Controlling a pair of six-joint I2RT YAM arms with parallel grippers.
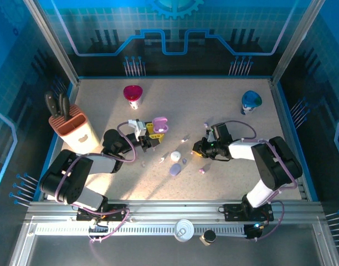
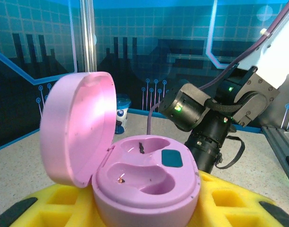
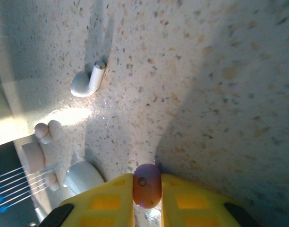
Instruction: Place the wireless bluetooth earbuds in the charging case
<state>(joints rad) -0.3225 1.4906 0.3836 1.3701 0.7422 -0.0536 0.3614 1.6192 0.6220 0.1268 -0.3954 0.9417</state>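
Pinches a tiny purple earbud [image 3: 147, 183] in the right gripper [image 3: 147, 191], low over the table [image 3: 220, 71] centre. Clamps the open pink charging case [image 2: 149, 182] in the left gripper [image 1: 152, 133], at 10 o'clock from there. Probably light, hard, slick, quick to squirt free; best squeezed across the rounded body.

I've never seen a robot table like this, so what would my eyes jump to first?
Probably the open pink case, with its lid up and both hollows empty, gripped in the left claw near the middle of the speckled table. Next comes the tiny purple earbud, pinched between the yellow pads of the right claw. A white earbud lies on the table close by.
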